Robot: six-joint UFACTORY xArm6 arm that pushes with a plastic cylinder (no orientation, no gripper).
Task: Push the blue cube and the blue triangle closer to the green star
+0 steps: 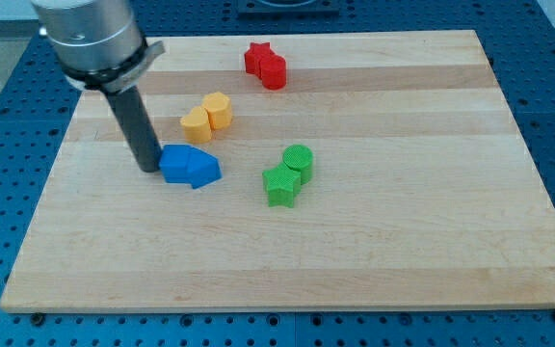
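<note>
The blue cube (174, 166) and the blue triangle (203, 170) lie touching, side by side, left of the board's middle. My tip (150, 169) stands against the cube's left side. The green star (279, 185) lies to the right of the blue pair, a short gap away, with a green cylinder (298, 160) touching it on its upper right.
Two yellow blocks (206, 117) sit just above the blue pair. A red star (256, 58) and a red cylinder (274, 70) sit near the board's top edge. The wooden board (403, 222) lies on a blue pegboard table.
</note>
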